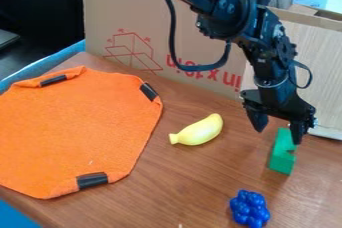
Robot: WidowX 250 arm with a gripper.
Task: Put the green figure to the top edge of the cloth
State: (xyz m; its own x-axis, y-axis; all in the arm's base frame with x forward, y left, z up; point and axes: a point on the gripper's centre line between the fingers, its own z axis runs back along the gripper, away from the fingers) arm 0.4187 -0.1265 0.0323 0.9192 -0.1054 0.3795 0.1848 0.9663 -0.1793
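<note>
Hangs with the gripper [278,131] spread wide at the upper end of the green figure [282,154] — set on the wooden surface [194,187], well apart from the orange cloth [73,127]. Shows the yellow banana [200,131] between — and the blue cluster [250,209] lower down.

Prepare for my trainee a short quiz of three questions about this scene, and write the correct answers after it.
1. Choose: what lies between the orange cloth and the green figure?
a) a spoon
b) a yellow banana
c) a cup
2. True or false: the green figure lies on the cloth.
3. Fill in: the bumpy thing is ____ in colour.

Key: 1 b; 2 false; 3 blue.
</note>
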